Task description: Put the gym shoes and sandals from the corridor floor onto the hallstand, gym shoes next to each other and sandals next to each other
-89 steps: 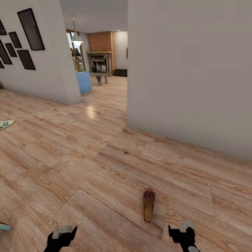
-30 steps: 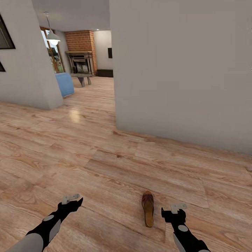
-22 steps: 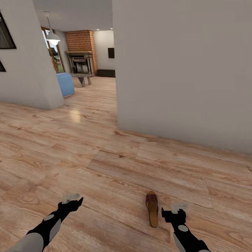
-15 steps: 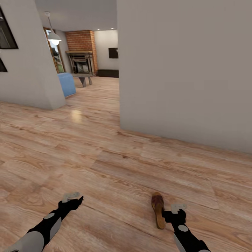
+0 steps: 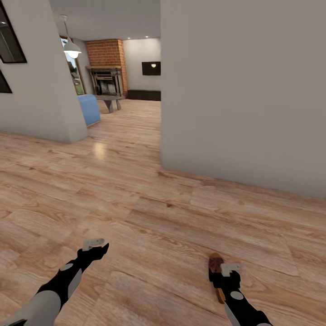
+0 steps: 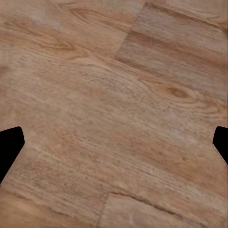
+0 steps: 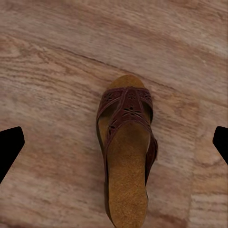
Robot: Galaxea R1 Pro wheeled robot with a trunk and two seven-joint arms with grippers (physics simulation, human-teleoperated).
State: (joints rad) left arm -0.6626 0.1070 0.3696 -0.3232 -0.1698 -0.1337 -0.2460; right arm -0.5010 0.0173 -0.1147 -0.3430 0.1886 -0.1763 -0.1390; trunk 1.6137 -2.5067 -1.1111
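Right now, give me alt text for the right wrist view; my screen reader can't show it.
A dark brown sandal with a tan footbed lies flat on the wood-plank floor, centred between the open right gripper fingertips, which are clear of it.

Right gripper [image 5: 225, 276] sits in front of the sandal [image 5: 215, 264] in the head view, hiding its middle; the right wrist view cuts the sandal's [image 7: 126, 156] heel off at the edge, and each wrist view shows just the dark fingertips [image 7: 10, 145] at its sides
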